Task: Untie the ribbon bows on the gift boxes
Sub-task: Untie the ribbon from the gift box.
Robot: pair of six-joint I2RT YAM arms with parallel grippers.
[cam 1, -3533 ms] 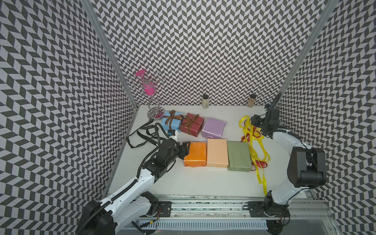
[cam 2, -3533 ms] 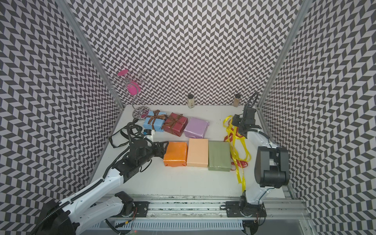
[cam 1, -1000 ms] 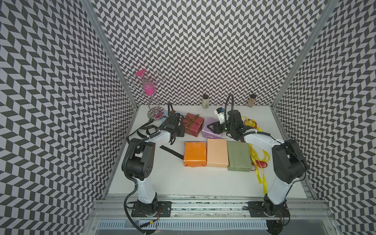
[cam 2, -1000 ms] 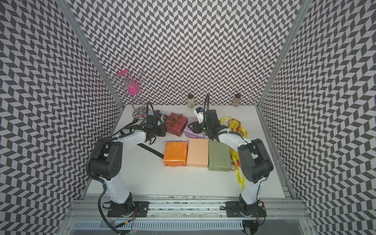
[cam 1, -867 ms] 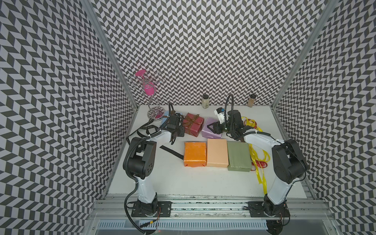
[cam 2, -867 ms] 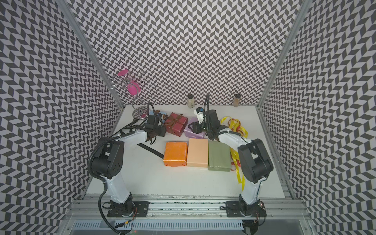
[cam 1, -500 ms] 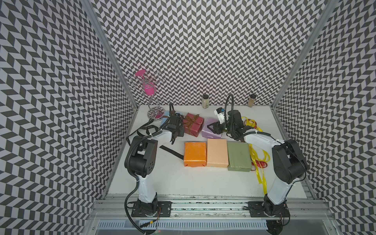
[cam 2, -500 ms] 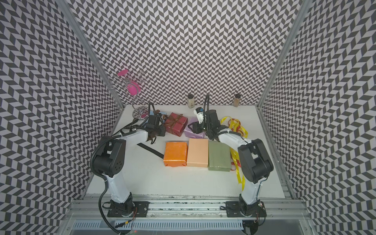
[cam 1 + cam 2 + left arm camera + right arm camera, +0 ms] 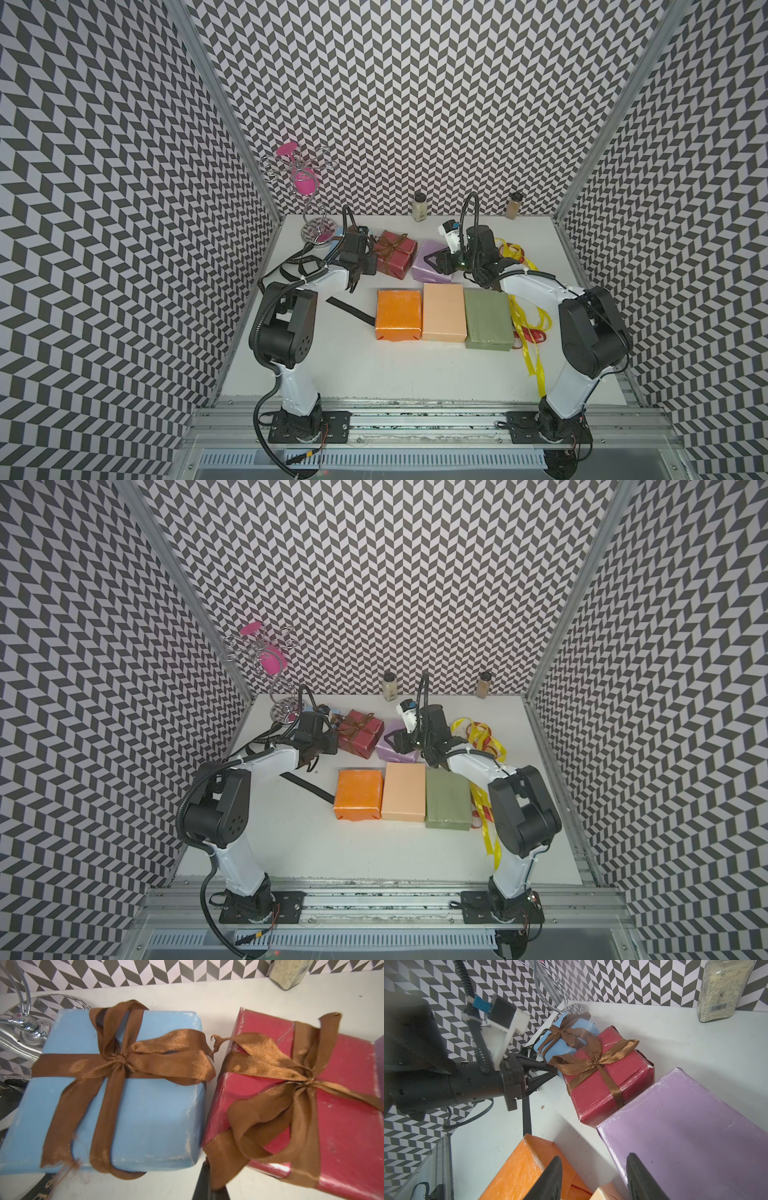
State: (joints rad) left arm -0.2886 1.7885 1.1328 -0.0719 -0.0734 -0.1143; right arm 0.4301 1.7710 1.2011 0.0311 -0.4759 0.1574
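Observation:
Two gift boxes carry tied brown ribbon bows: the light blue box (image 9: 155, 1115) with its bow (image 9: 122, 1059) and the dark red box (image 9: 401, 259) with its bow (image 9: 307, 1080). My left gripper (image 9: 554, 1070) is shut on a tail of the dark red box's bow, at that box's near left corner. My right gripper (image 9: 593, 1180) is open, holding nothing, over the near edge of the bare lilac box (image 9: 422, 272). The orange (image 9: 398, 309), peach (image 9: 443, 311) and olive green (image 9: 487, 318) boxes lie bare in the front row.
Loose yellow ribbons (image 9: 528, 324) and a red one (image 9: 534, 334) lie right of the olive box. A black lettered ribbon (image 9: 299, 262) lies at the left wall. Two spice jars (image 9: 419, 208) and a wire stand (image 9: 305, 187) are at the back.
Both arms came to the back row from the orange box and the yellow ribbons. In the last second the left jaws closed on the brown ribbon tail; the right arm stayed put.

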